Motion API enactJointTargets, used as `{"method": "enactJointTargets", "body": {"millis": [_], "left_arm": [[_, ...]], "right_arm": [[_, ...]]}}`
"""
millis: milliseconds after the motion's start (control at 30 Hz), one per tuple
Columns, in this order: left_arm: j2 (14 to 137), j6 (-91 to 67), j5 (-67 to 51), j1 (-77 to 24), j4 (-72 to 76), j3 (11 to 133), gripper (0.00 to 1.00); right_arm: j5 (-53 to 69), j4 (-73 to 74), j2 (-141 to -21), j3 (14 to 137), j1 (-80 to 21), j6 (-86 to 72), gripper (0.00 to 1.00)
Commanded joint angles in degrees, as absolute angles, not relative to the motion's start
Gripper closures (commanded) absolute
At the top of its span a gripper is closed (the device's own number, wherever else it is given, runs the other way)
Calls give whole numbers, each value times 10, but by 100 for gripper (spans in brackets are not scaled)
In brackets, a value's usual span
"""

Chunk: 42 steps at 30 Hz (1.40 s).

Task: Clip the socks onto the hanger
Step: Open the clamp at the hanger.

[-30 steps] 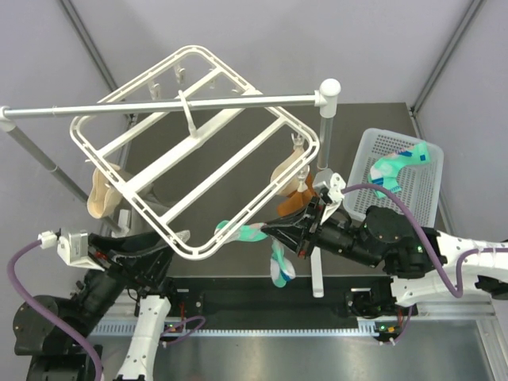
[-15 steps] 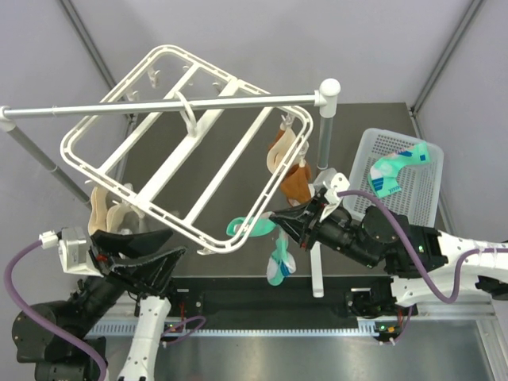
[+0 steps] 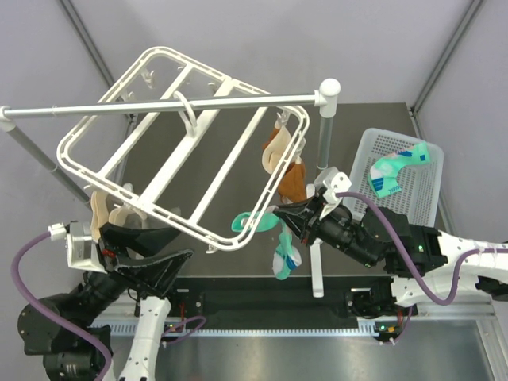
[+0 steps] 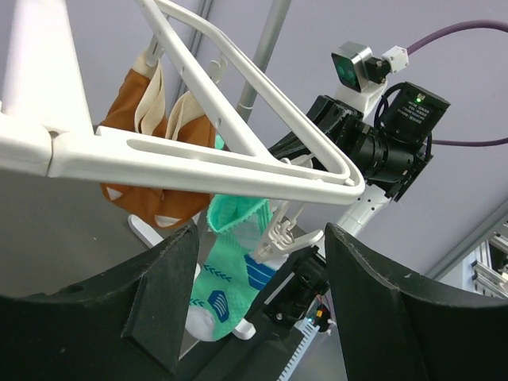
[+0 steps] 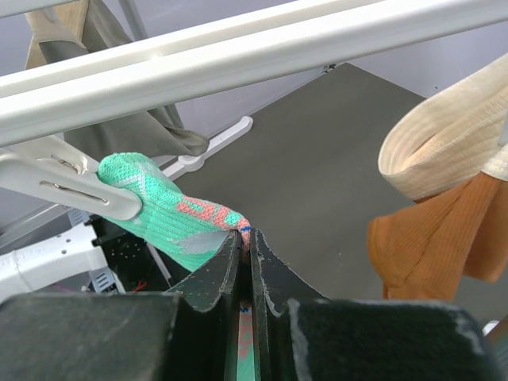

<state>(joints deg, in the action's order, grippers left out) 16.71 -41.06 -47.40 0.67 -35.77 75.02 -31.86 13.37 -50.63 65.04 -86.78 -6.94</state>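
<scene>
Dark table [image 3: 373, 117], grey walls [image 3: 254, 40] | left tool [image 3: 181, 243] spread | right tool [image 5: 246, 235] pinching teal sock [image 5: 159, 208]

Counted: two teal socks [image 3: 283, 258], two orange socks [image 3: 294, 181], two beige socks [image 3: 274, 149], one white hanger [image 4: 198, 163], one basket [image 3: 425, 210], one rail [image 3: 48, 111].

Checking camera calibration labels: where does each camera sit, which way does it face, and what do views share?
Top: above and behind the robot, looking down on the hanger; left arm and right arm show.
Left wrist: below the hanger, facing the right arm; its open left hand frames the bottom.
Right wrist: looks along its shut right hand, pinching the green sock.
Shared: both wrist views show that sock at a clip.
</scene>
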Motion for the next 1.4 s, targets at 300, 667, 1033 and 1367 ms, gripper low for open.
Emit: {"method": "enactJointTargets", "body": {"millis": [300,667,1033,1367], "left_arm": [[171,-461,-504,2,-251,701,31],[192,-504,-545,2,-217,686,32],[241,-415,-570,3,-369,761,33],[233,-448,-582,4,-347,746,33]], "right_arm": [[-337,149,-485,685,-856,-53,93],[-314,131,-491,685,-856,-58,91],[-297,135,-504,691,-855,-55,87],[-283,103,-517,681,-855,-92,81]]}}
